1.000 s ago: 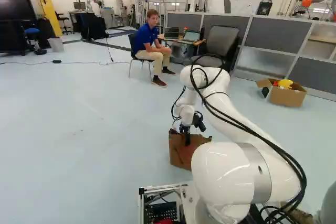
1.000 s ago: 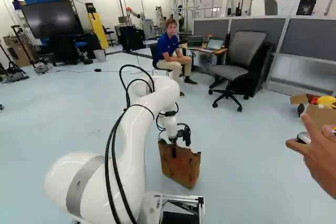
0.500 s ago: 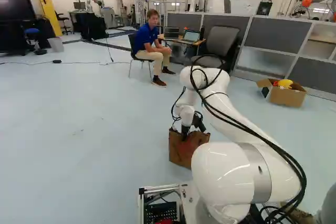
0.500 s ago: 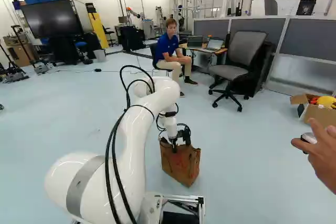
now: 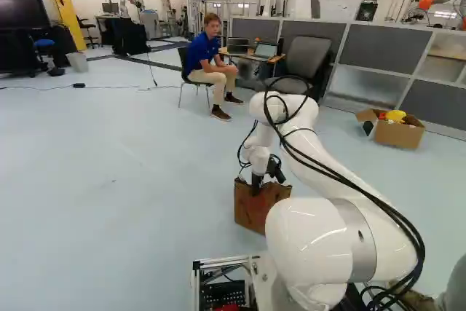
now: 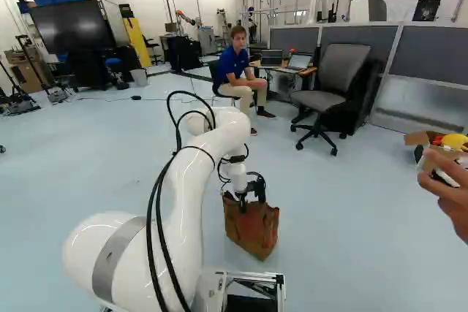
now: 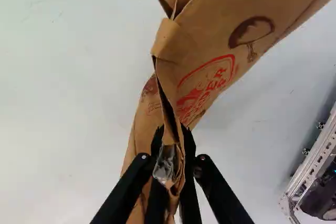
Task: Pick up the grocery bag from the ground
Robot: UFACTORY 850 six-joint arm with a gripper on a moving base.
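We have our gripper (image 6: 243, 207) nearly closed, its jaws pinching the brown paper grocery bag (image 7: 226, 30) by its bunched rim; we cannot tell whether its bottom touches the floor (image 6: 351, 239).

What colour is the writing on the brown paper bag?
Red: the lettering on the brown paper bag shows best in the wrist view.

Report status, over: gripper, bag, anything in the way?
Gripper shut on paper bag by its top edge. Bag upright, apparently on floor. Hand at right base view's right, clear of bag.
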